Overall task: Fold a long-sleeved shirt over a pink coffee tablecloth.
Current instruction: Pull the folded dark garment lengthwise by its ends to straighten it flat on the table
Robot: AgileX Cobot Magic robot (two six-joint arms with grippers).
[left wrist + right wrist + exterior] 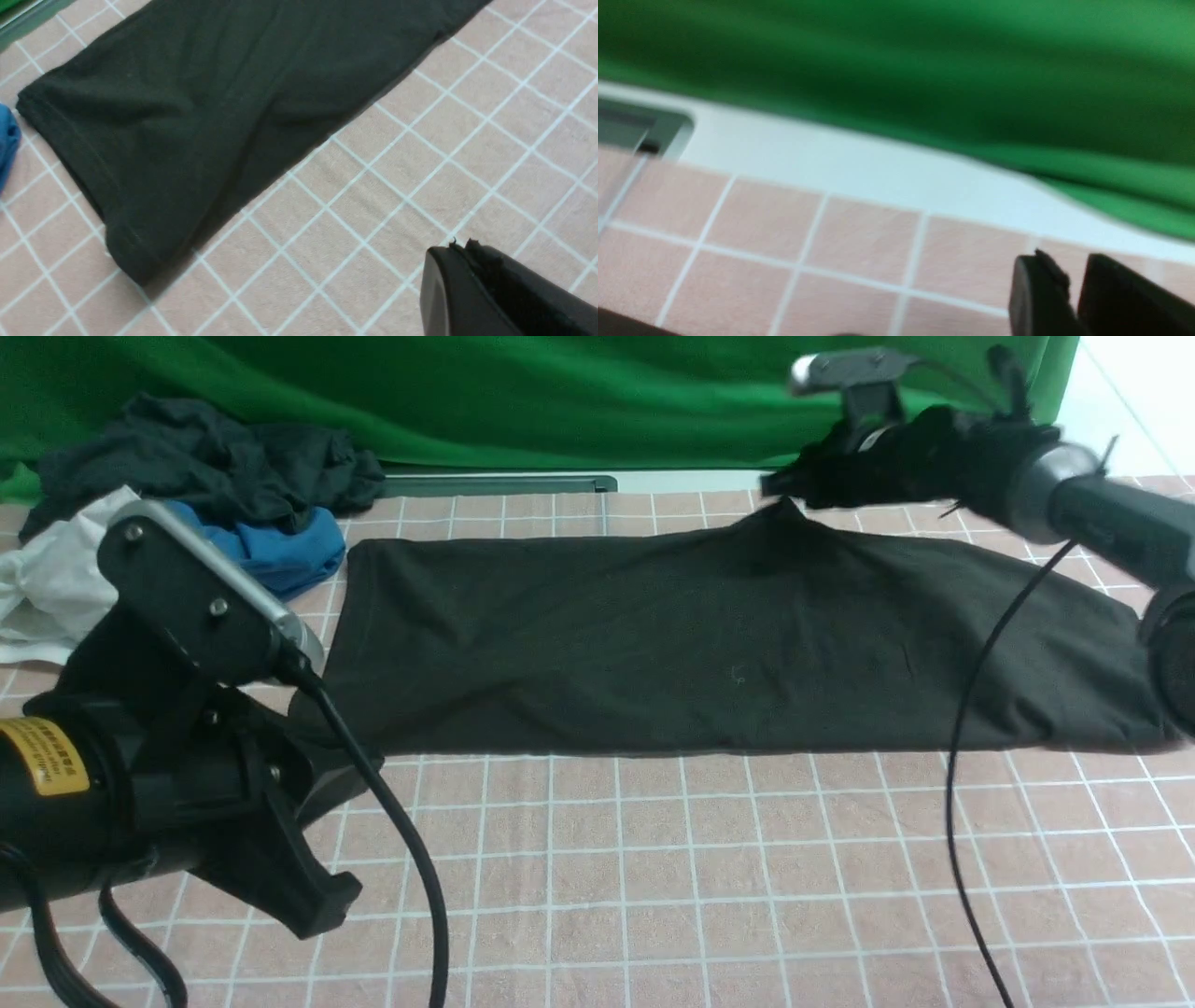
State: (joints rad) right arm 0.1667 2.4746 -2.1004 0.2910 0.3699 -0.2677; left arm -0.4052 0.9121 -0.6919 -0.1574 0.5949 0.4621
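The shirt [709,635] was laid as a long, flat band across the far half of the tablecloth [709,877], its left end just beside a heap [215,495] of other clothes; the near edge was seen straight, while one peak of the far edge lay just below the tip of the right gripper [775,485]. That gripper's fingers [1036,298] were shown nearly together in the blurred right wrist view, with no cloth seen between them; whether the peak was actually pinched could not be told. The left gripper [341,835] was held spread wide and empty over the tablecloth, near the shirt's near-left corner; only one finger [490,294] was caught by its own camera.

The step was judged to be the right gripper's leaving of the far edge. A thin pinch could be lost once the cloth was loaded, and the cloth would drop back creased; were one point lifted and the left end unheld, the band could be dragged or skewed rather than folded. The right arm's cable [971,709], hung across the shirt, could catch and rumple it; a pull to the left could push the end into the heap.
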